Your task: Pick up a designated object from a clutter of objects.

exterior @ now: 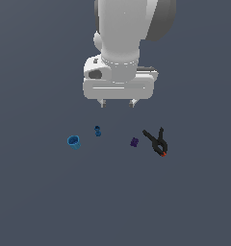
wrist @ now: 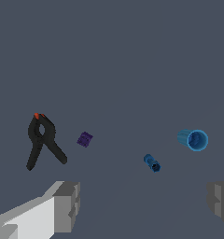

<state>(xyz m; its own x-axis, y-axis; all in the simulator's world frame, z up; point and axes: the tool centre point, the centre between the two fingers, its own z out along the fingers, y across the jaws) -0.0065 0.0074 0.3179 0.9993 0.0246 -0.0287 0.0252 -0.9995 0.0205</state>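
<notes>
The white two-fingered gripper [exterior: 118,103] hangs above the floor with its jaws spread wide and nothing between them. The tiny dark purple blocky piece [exterior: 134,142] lies below it, off toward the exterior view's right, just beside the black red-tipped clamp [exterior: 157,141]; a short sideways shift should centre the fingers before descending.

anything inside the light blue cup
The light blue cup stands upright, mouth toward the wrist camera. The visible interior looks empty; its deepest part is shadowed, so something tiny could hide there.
</notes>
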